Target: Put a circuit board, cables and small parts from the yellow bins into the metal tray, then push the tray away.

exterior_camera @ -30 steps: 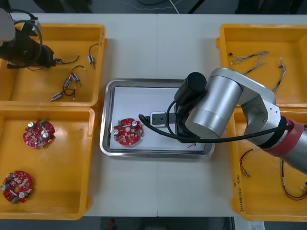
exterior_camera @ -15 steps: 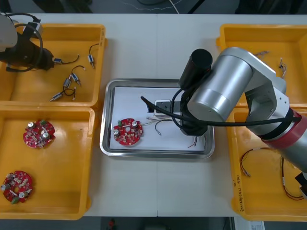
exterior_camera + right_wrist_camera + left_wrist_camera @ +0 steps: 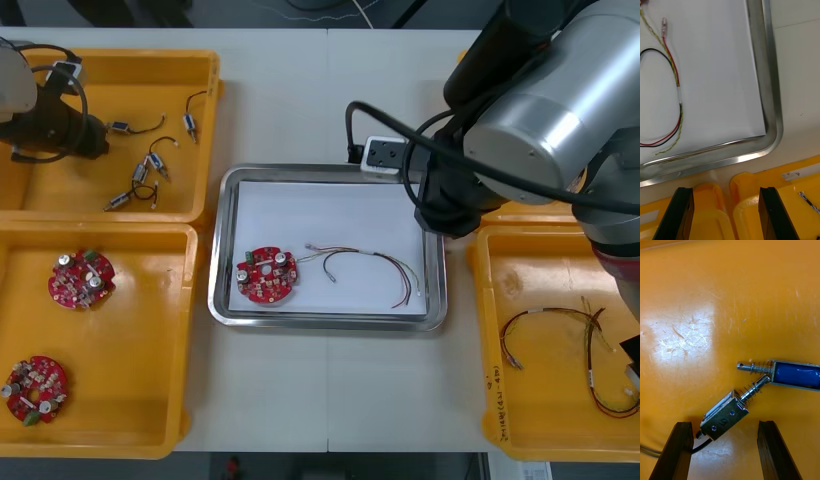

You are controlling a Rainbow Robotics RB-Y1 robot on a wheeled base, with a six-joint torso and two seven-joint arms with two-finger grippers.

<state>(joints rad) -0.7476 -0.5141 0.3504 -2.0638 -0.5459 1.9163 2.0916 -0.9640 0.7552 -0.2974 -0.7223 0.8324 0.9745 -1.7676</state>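
The cable [image 3: 675, 93] lay in a loose loop on the white inside of the metal tray [image 3: 228, 250], just ahead of the right tool [image 3: 726, 195]; it was a thin bundle of red, black and twisted yellow strands with a small white sleeve partway along; farther off from that tool, at the tray's other end, sat a round red circuit board [image 3: 266, 274] studded with small components; the right tool's fingers [image 3: 683, 210] stood apart with nothing between them, above the rounded rims of the two right-hand yellow bins [image 3: 752, 187], the tray's shiny corner just beyond the fingertips; the left tool [image 3: 725, 427] hung over the scratched floor of the far left bin [image 3: 130, 58], its fingers also apart; a small metal part [image 3: 724, 416] with a spring-wound pin lay loose between them, and a blue-bodied part [image 3: 793, 374] lay just beyond it, the two pins nearly meeting; the bench [image 3: 330, 100] was light and bare around the tray; a dark strip of room showed past its far edge.
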